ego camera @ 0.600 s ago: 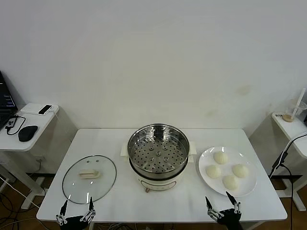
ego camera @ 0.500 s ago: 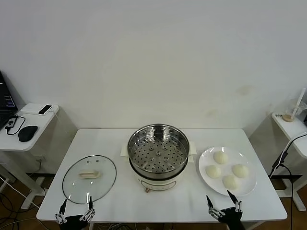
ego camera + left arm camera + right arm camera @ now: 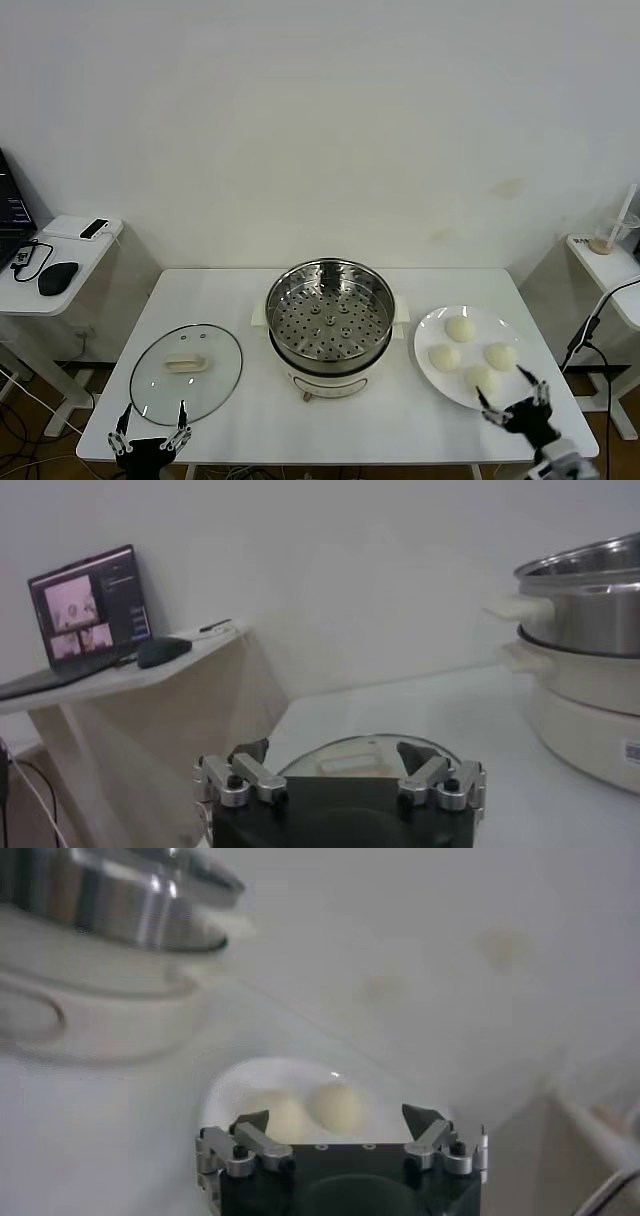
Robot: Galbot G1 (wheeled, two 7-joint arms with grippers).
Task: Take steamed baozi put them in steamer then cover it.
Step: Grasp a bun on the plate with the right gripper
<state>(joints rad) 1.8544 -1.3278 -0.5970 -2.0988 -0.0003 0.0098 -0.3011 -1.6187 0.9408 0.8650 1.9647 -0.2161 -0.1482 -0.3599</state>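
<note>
Four cream-white baozi (image 3: 472, 353) lie on a flat white plate (image 3: 432, 330) at the table's right. The steel steamer (image 3: 330, 313) with its perforated tray stands at the table's centre, uncovered and with no bun in it. The glass cover (image 3: 186, 371) with a cream handle lies flat at the left. My right gripper (image 3: 513, 398) is open and empty, just in front of the plate's near right edge; its wrist view shows two baozi (image 3: 340, 1104) ahead between the jaws. My left gripper (image 3: 148, 427) is open and empty at the front edge below the cover (image 3: 365, 755).
A side table (image 3: 40, 262) on the left carries a mouse, a phone and a laptop (image 3: 85, 611). Another small table (image 3: 612, 262) with a cup stands on the right. A black cable (image 3: 590, 320) hangs near the right table edge.
My right gripper has moved to the right and forward, from the front edge up to the plate's near right side. My left gripper has barely shifted.
</note>
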